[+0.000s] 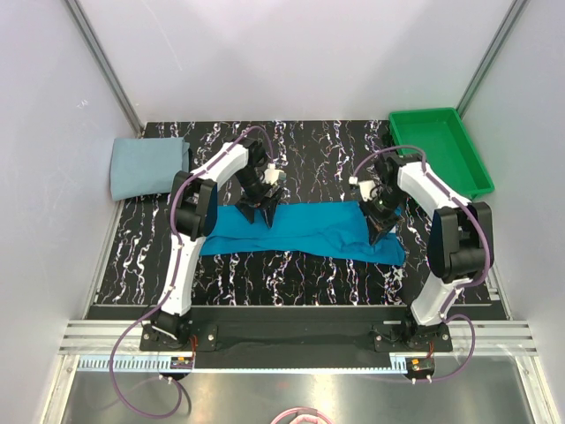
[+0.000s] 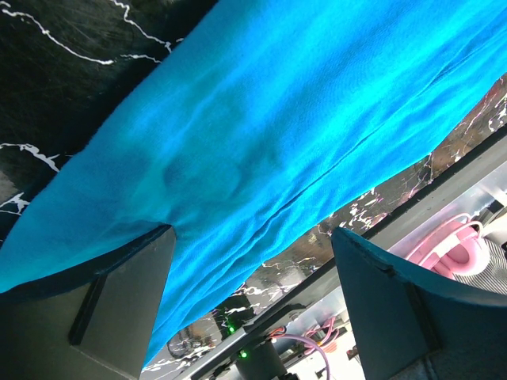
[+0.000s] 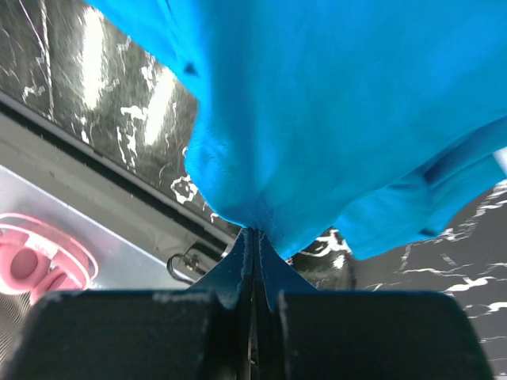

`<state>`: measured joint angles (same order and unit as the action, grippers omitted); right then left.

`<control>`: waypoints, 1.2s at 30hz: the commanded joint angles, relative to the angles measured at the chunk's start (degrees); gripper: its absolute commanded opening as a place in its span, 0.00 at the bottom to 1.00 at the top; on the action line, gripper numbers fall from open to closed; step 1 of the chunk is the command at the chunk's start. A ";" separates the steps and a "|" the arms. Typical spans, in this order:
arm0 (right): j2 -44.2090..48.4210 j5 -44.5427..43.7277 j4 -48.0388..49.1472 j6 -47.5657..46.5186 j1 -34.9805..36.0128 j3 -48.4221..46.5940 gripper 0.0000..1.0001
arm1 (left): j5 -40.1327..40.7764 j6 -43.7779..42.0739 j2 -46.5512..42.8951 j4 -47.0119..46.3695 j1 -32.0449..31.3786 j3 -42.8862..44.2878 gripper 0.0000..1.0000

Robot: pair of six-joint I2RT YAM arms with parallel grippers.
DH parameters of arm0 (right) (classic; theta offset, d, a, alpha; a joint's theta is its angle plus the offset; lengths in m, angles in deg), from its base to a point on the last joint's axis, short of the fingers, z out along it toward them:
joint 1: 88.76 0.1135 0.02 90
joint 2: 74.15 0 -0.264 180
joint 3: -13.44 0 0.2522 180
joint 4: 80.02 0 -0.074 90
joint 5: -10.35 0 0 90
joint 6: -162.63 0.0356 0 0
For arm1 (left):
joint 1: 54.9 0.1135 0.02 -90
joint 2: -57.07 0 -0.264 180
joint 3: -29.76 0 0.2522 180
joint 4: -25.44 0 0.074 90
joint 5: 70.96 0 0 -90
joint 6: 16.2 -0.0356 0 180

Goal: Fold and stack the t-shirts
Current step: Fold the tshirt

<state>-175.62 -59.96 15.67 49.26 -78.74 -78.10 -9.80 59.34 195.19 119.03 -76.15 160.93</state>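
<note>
The bright teal-blue t-shirt (image 1: 309, 230) lies as a long folded strip across the middle of the black marbled table. My left gripper (image 1: 263, 215) is open just above its left part. In the left wrist view the jaws (image 2: 252, 233) stand wide apart, with teal cloth (image 2: 261, 103) filling the view and its near edge running between them. My right gripper (image 1: 378, 231) is shut on the shirt's right part. The right wrist view shows the fingertips (image 3: 253, 231) pinching a fold of teal cloth (image 3: 333, 103). The pale grey-blue t-shirt (image 1: 146, 166) lies folded at the back left.
A green plastic tray (image 1: 441, 150) stands at the back right corner, behind the right arm. White walls close in the table on three sides. The black table edge and a metal rail run along the near side.
</note>
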 commanded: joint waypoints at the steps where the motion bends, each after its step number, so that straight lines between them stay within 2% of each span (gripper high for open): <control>1: 2.68 1.15 -1.18 -1.06 0.53 2.54 0.00 | -0.08 -0.31 2.33 -1.26 -0.19 0.37 0.89; 7: 3.74 0.80 -1.53 -1.32 0.88 6.14 0.01 | -0.07 -0.40 1.62 -1.26 -0.19 -0.33 0.89; 9: 4.00 0.36 -1.18 -0.89 0.96 6.06 0.12 | -0.08 -0.31 1.36 -1.26 -0.19 -0.33 0.89; 11: 4.70 -0.17 -1.35 -0.88 0.96 4.14 0.13 | 0.10 -0.39 1.18 -1.26 -0.19 -0.42 0.89; 15: 8.30 -1.84 -0.74 -0.44 2.36 -1.23 0.40 | 0.27 -0.40 0.74 -1.26 -0.19 -1.12 0.89; 21: 7.35 1.40 1.81 -1.23 6.76 -6.86 0.40 | 0.89 -0.31 0.57 -1.61 -0.28 -1.82 0.89; 27: -1.61 10.63 0.67 -3.08 13.35 -10.81 0.32 | 2.12 -0.31 0.57 -1.52 -0.28 -2.36 0.89; 30: -5.22 10.64 1.37 -3.25 16.43 -11.43 0.31 | 2.03 -0.31 -0.40 -1.43 -0.19 -2.71 0.89; 36: -7.86 7.14 3.83 -1.85 18.19 -9.59 0.31 | 1.60 -0.48 -1.63 -1.43 -0.10 -3.59 0.89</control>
<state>-184.17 -52.01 18.23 47.35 -60.84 -87.32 -9.76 59.89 194.30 118.79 -76.18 158.96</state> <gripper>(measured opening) 0.310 0.887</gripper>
